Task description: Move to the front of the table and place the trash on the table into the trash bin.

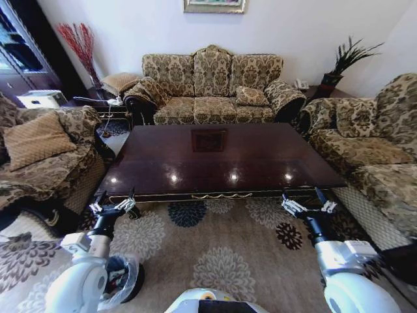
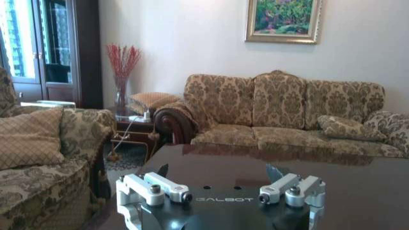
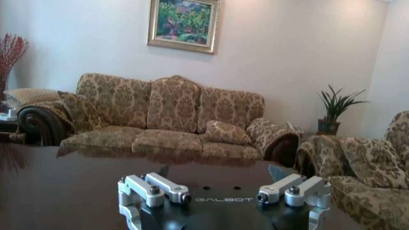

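Here both grippers, left gripper (image 1: 115,199) and right gripper (image 1: 308,199), hang released before the table (image 1: 221,160) edge.

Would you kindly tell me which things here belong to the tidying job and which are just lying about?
Job: table; trash bin beside the left arm; left gripper and right gripper, jaws open, at the table's near edge.
Lying about: sofa, potted plant, painting, red twigs, rug.

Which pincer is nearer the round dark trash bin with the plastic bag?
Left. The left pincer is at the table's near edge, ahead of the round dark bag-lined trash bin; the right pincer is across the rug.
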{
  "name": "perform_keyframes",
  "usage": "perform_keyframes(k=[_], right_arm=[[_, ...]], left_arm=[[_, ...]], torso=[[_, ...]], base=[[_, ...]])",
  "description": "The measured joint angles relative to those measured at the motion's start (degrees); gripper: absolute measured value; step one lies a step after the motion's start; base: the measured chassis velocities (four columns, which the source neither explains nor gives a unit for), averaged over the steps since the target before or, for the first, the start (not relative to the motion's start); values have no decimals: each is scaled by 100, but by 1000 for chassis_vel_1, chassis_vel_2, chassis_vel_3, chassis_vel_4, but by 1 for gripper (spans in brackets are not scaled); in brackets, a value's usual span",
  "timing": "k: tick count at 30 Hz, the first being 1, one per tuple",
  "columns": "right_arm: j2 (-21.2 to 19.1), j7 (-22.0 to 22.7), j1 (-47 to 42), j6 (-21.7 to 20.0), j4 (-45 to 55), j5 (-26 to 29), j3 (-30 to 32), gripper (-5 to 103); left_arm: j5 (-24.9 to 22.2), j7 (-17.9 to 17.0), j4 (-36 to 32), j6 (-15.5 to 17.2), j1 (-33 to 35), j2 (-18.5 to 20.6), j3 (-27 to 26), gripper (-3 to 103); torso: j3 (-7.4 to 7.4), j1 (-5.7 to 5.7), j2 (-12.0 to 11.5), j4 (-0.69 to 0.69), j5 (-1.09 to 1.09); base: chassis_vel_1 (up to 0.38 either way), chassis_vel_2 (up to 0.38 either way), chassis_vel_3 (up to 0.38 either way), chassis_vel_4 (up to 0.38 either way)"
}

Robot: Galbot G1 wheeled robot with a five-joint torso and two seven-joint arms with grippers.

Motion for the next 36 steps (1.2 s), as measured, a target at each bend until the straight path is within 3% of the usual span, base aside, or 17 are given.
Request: perform_keyframes(k=[36], right_arm=[[4,2,2,5,0,-9,-10,100]], left_arm=[[-1,1,1,-7,2,0,-2,100]], torso=[[0,0,0,0,0]], base=[[0,0,0,0]])
